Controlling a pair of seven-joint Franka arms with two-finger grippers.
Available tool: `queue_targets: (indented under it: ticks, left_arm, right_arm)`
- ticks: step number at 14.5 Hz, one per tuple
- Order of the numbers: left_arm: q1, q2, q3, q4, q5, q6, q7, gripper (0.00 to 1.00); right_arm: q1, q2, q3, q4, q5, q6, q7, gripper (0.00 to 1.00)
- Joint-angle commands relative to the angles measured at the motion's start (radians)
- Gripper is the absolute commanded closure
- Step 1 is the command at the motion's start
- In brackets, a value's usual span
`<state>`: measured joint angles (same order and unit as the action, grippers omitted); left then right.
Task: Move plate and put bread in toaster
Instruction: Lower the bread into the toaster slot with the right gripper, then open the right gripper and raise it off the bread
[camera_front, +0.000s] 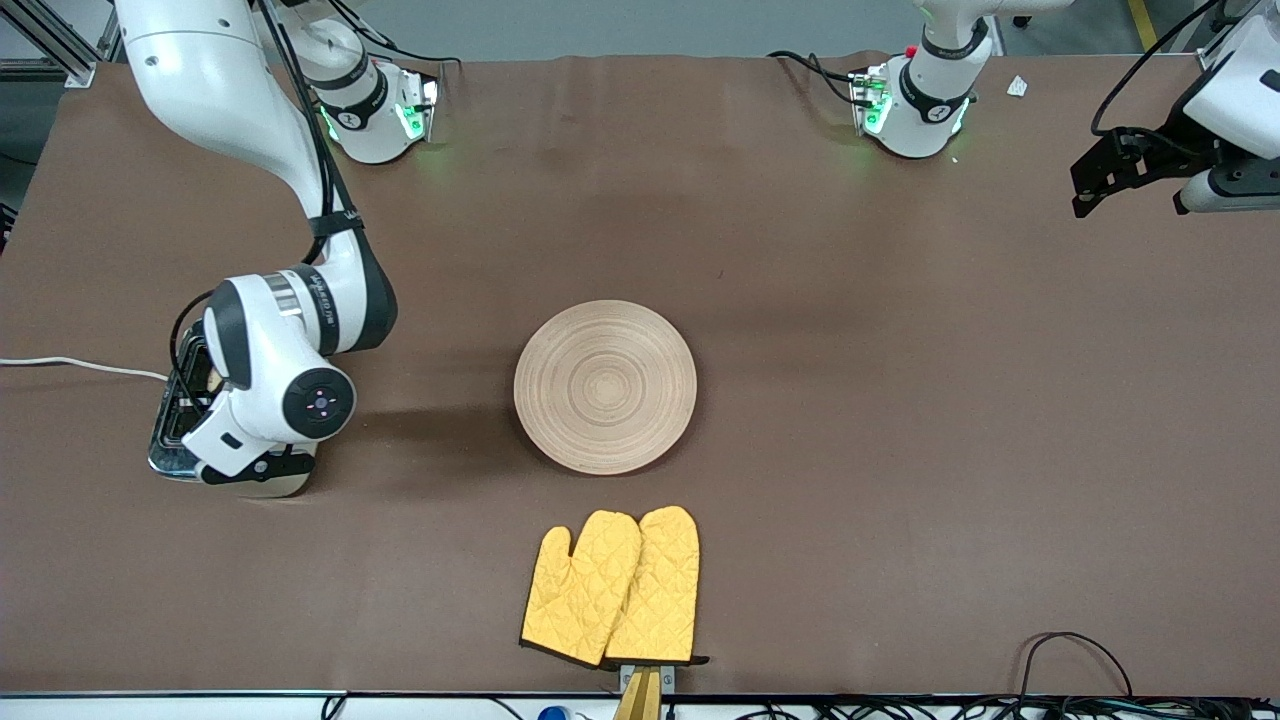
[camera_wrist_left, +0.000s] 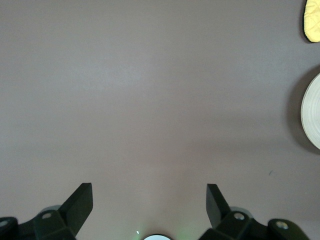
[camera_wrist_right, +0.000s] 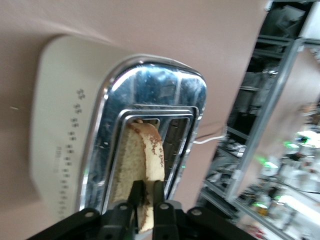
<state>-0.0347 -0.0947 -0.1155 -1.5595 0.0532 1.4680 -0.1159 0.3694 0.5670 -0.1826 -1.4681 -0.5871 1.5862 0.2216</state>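
Right wrist view showed the right gripper (camera_wrist_right: 145, 192) pinching the brown-crusted bread slice (camera_wrist_right: 138, 170), lower part hidden inside the chrome-topped cream toaster (camera_wrist_right: 150, 100); left gripper (camera_wrist_left: 149, 204) waited, fingers spread, over bare table.

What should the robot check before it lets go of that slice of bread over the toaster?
1. Bread gripped by the right gripper: ok, fingers pinch its top edge.
2. Bread lined up with a slot of the toaster: ok, its lower part is already in one slot.
3. Bread fully down: not ok, much of it stands above the chrome top.
4. Plate out of the way: ok, mid-table, apart from the toaster.
5. Left gripper clear: ok, open, waiting over bare table toward its own end.
6. Oven mitts clear: ok, nearer the front camera than the plate.
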Motion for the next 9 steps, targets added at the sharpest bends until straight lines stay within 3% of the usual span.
queue_targets:
  ticks: [1,4,9]
  left_arm:
    - [-0.004,0.003,-0.001,0.012,0.008,-0.005,0.018,0.00]
    - [0.001,0.003,-0.001,0.012,0.010,-0.003,0.018,0.00]
    - [0.001,0.003,-0.001,0.012,0.014,-0.005,0.016,0.00]
  right_arm:
    - [-0.029,0.013,0.009,0.087,0.090,-0.011,-0.002,0.00]
    - [-0.050,0.004,0.003,0.187,0.237,-0.023,-0.002,0.00]
    - [-0.073,-0.088,0.002,0.216,0.343,-0.026,-0.002,0.00]
